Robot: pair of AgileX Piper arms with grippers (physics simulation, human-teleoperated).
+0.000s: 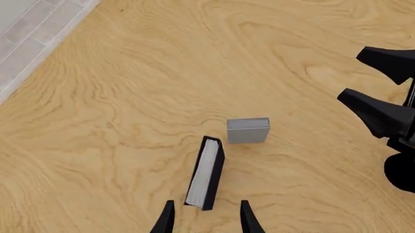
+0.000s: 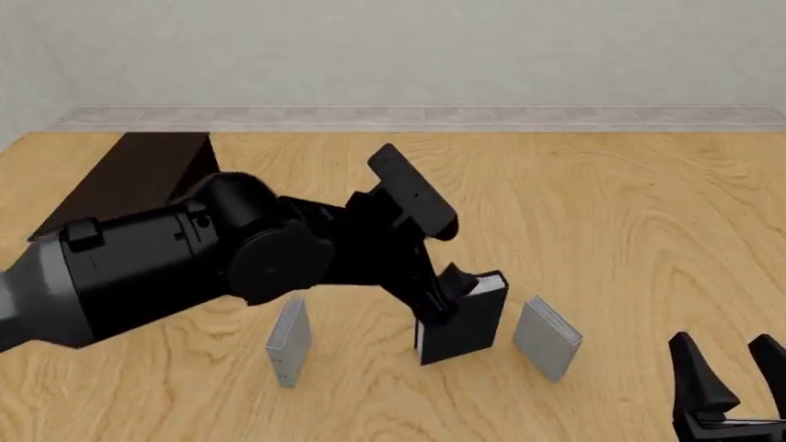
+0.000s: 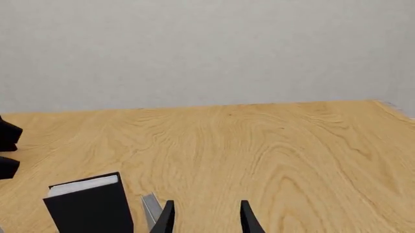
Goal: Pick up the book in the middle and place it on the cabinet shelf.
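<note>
in the left wrist view the left hand (image 1: 206, 221) points down at the wooden worktop (image 1: 129, 121), its two fingertips apart and empty, with the near end of the book (image 1: 206, 173) lying between and just beyond them; whether they touch it cannot be told. the book stands on its edge, white pages showing. one grey book (image 1: 248, 130) stands just beyond it, and the right hand (image 1: 382, 87) shows at the picture's edge with its fingers spread. in the front view the left arm (image 2: 234, 253) reaches in from the left, bent forward and down, its hand (image 2: 445, 296) at the top of the book (image 2: 473, 322), which stands upright mid-worktop. three books are counted here: the black one, a thin grey book (image 2: 289, 341) to its left and another grey book (image 2: 548, 337) to its right. the cabinet shelf (image 2: 129, 180) lies far left, well apart from the books. the right hand (image 2: 737, 378) rests low at the right, fingers apart, holding nothing. in the right wrist view the right hand (image 3: 206, 218) looks level across the worktop, fingers apart; the book (image 3: 89, 204) and one grey book's edge (image 3: 151, 208) show.
</note>
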